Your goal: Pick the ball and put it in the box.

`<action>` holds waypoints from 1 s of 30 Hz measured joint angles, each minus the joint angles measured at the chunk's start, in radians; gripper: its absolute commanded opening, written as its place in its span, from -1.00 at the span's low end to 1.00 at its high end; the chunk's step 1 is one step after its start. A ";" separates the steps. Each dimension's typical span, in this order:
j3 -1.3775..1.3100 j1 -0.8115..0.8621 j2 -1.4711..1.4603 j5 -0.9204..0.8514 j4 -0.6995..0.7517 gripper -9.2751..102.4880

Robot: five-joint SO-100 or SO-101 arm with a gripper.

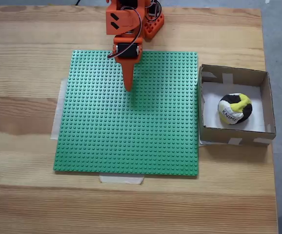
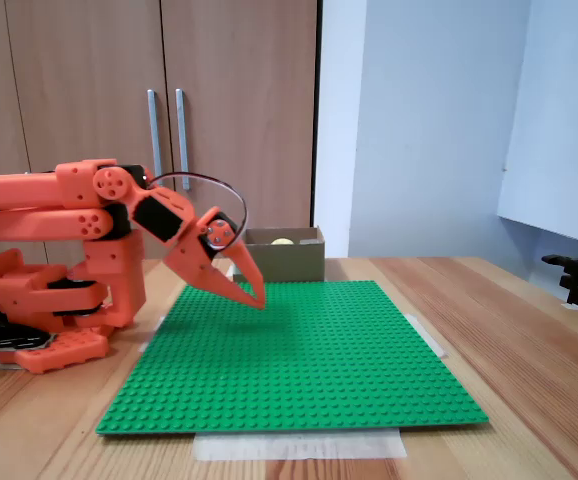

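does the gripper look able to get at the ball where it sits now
Probably yes. The ball lies in the open-topped box with nothing over it, and the shut gripper hangs above the bare green baseplate. Only the box's low walls would hinder a sideways approach.

Seen from above, the studded baseplate (image 1: 126, 114) lies flat in the middle of the bench (image 1: 24, 195). The box (image 1: 267, 105) sits just beside its right edge, and the ball (image 1: 234, 108) rests inside the box. The arm's base (image 1: 151, 24) stands behind the plate's far edge, and the end effector (image 1: 128, 87) hangs over the plate's rear half, well apart from the box.
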 measured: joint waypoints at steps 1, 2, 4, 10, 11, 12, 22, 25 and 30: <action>0.000 -0.002 0.000 0.000 0.000 -0.85; 0.002 -0.002 0.000 -0.003 0.000 -0.85; 0.002 0.008 0.000 -0.003 0.000 -0.85; 0.002 0.009 0.000 -0.003 -0.005 -0.85; 0.002 0.009 0.000 -0.003 -0.006 -0.85; 0.002 0.009 0.000 -0.003 -0.006 -0.85; 0.002 0.017 0.000 -0.003 -0.006 -0.85; 0.002 0.017 0.000 -0.003 -0.006 -0.85; 0.008 0.026 0.000 -0.003 -0.012 -0.85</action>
